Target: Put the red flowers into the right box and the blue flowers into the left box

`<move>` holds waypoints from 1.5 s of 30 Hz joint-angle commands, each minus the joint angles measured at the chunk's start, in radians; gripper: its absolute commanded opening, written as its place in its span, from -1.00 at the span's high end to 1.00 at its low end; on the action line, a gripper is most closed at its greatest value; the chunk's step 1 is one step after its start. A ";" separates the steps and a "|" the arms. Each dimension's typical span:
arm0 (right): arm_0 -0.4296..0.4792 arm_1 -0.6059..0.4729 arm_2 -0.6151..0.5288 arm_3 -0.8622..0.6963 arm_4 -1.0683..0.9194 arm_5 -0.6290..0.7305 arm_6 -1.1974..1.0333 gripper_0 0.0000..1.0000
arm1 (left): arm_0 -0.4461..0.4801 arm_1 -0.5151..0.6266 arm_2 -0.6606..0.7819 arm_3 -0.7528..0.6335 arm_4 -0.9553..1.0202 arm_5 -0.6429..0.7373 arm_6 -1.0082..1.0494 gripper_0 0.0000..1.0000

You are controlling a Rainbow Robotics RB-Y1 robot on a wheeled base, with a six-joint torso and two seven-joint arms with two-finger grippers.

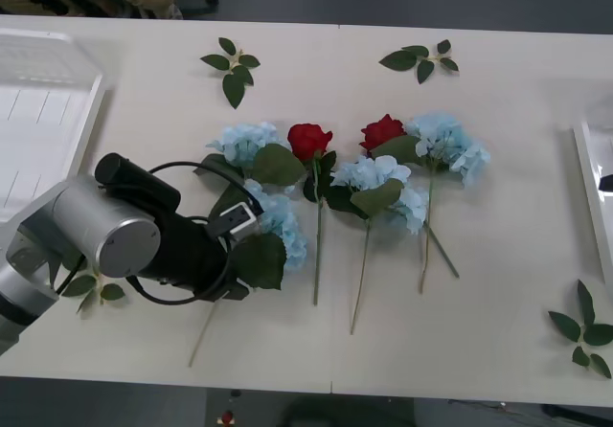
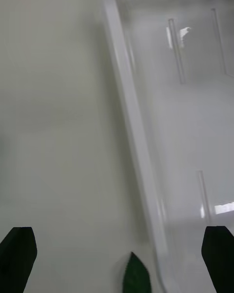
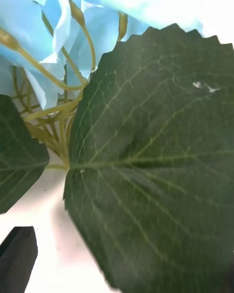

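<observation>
1. The tabletop (image 1: 498, 322) carries everything. The row of flowers at its middle serves as the landmark here.
2. The left box (image 1: 43, 111), slotted and white, sits far to the row's left, and the right box (image 1: 594, 192) shows as a white rim far to the row's right. Neither holds flowers, so sorting seems barely begun.
3. The blue flowers (image 1: 421, 149) lie as four clusters across the row, stems pointing toward the robot, probably laid out that way for easy reach.
4. The left hand (image 1: 239, 245) sits low at the row's left end, against the nearest blue cluster (image 1: 283, 226), apparently lined up to take its stem.
5. Two red flowers (image 1: 309, 141) lie between the blue clusters.
6. The left wrist view adds what the front view lacks: a broad serrated leaf (image 3: 156, 166) right before the camera, with pale petals behind. One black finger shows at a corner and the leaf hides the other, but the hand is open.
7. The right wrist view shows the right hand (image 2: 117, 256) spread open above the right box's rim, empty, beside a leaf tip (image 2: 135, 276).
</observation>
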 commanded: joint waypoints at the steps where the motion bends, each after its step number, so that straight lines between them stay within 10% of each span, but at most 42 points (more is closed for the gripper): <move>1: -0.009 -0.004 0.066 -0.087 -0.002 -0.038 -0.110 -1.00 | -0.032 -0.010 -0.017 0.017 -0.012 -0.017 -0.049 -0.86; 20: -0.204 0.147 0.321 -0.202 0.079 -0.053 -0.340 -1.00 | -0.070 -0.030 -0.083 0.060 -0.119 -0.038 -0.038 -0.83; 30: -0.254 0.286 0.433 -0.201 0.301 0.008 -0.371 -1.00 | -0.075 -0.030 -0.098 0.063 -0.136 -0.038 -0.029 0.88; 45: -0.258 0.372 0.440 -0.148 0.412 0.023 -0.401 -1.00 | -0.077 -0.023 -0.095 0.063 -0.129 -0.038 -0.012 1.00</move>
